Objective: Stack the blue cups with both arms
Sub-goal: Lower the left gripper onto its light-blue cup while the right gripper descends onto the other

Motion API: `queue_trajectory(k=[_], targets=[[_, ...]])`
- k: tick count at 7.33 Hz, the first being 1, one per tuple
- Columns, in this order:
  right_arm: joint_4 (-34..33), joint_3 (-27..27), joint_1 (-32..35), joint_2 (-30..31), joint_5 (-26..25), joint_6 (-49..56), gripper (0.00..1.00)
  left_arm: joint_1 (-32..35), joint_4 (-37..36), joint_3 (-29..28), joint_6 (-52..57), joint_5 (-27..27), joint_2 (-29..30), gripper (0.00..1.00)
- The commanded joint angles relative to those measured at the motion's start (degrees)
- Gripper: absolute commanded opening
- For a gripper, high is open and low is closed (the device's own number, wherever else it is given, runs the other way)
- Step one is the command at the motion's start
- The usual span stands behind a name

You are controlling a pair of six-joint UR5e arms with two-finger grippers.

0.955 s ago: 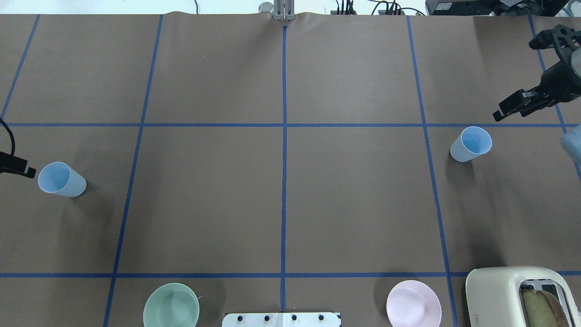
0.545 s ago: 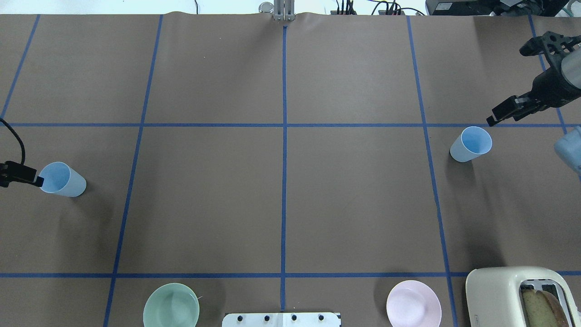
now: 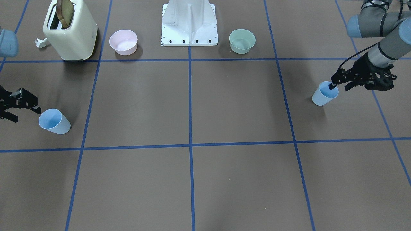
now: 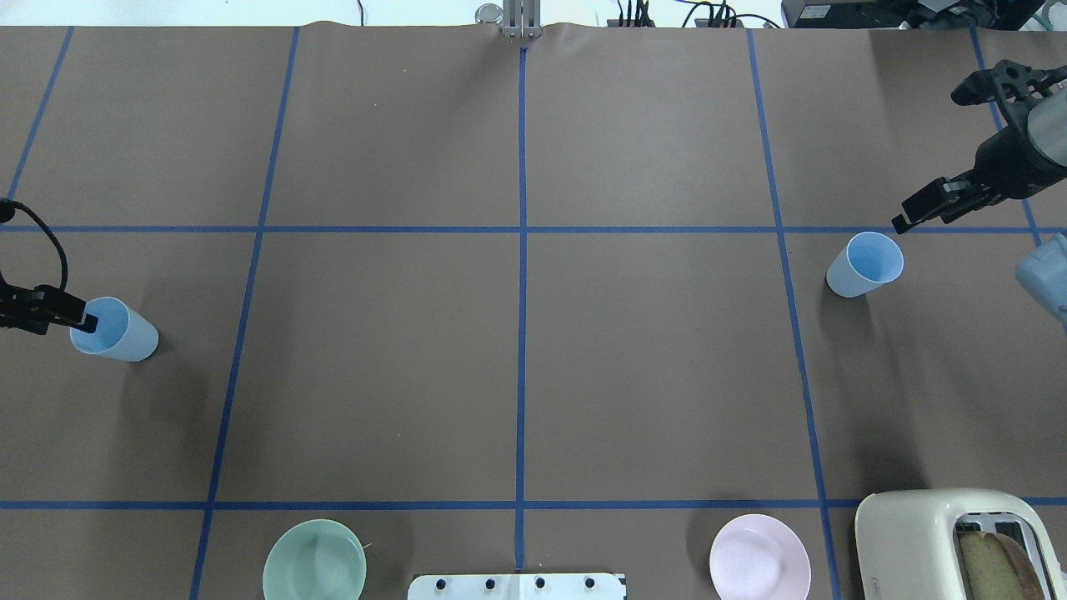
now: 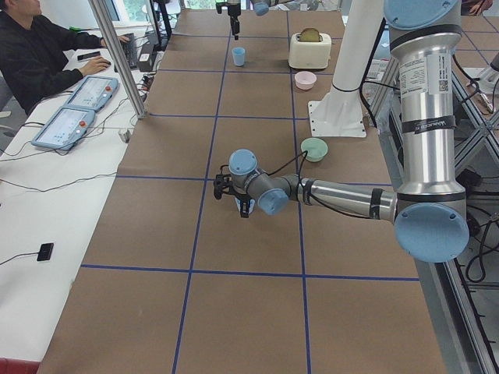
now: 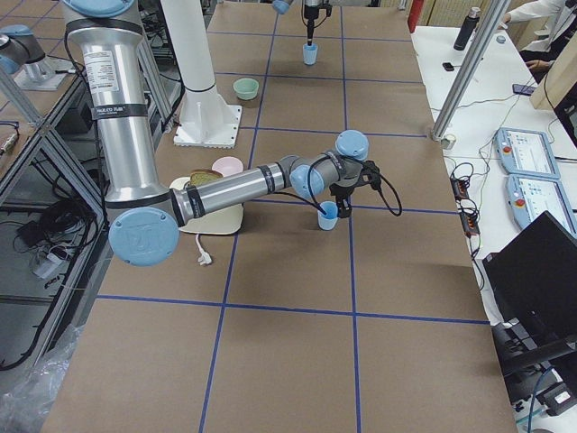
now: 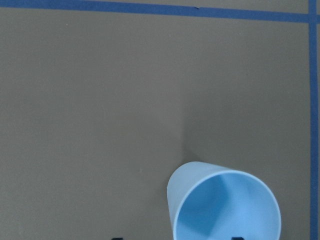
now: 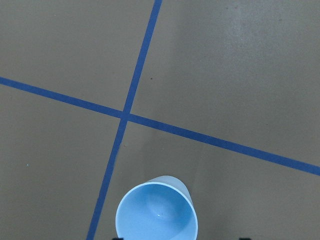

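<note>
Two light-blue cups stand upright and far apart. The left cup [image 4: 114,330] is near the table's left edge, the right cup [image 4: 866,264] near the right edge. My left gripper [image 3: 339,86] is open at the left cup [image 3: 325,94], with one finger inside the rim and the other outside. In the left wrist view the cup [image 7: 225,206] fills the lower right. My right gripper [image 3: 24,114] is open and empty, just beside the right cup [image 3: 54,121] and apart from it. That cup [image 8: 156,213] sits at the bottom of the right wrist view.
A cream toaster [image 4: 950,542] with bread slices stands at the near right corner. A pink bowl [image 4: 758,567] and a mint-green bowl [image 4: 314,570] flank the white base pedestal [image 3: 189,22]. Operators sit at a side desk [image 5: 70,117].
My left gripper has moved right, and one finger now reaches over the left cup's rim. My right gripper has shifted slightly toward the right cup. Neither cup has moved.
</note>
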State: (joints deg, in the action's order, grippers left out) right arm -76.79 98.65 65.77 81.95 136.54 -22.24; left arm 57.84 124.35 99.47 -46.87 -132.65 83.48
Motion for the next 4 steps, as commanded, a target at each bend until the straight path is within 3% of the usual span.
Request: queue_trajectory(k=[1,4], targets=[[-0.02,-0.03,-0.11,-0.04,-0.13,0.00,0.82,0.00,0.11,-1.47,-0.06,0.03,1.42,0.75],[-0.02,-0.03,-0.11,-0.04,-0.13,0.00,0.82,-0.27,0.80,-1.12,0.03,-0.32,0.98,0.62]])
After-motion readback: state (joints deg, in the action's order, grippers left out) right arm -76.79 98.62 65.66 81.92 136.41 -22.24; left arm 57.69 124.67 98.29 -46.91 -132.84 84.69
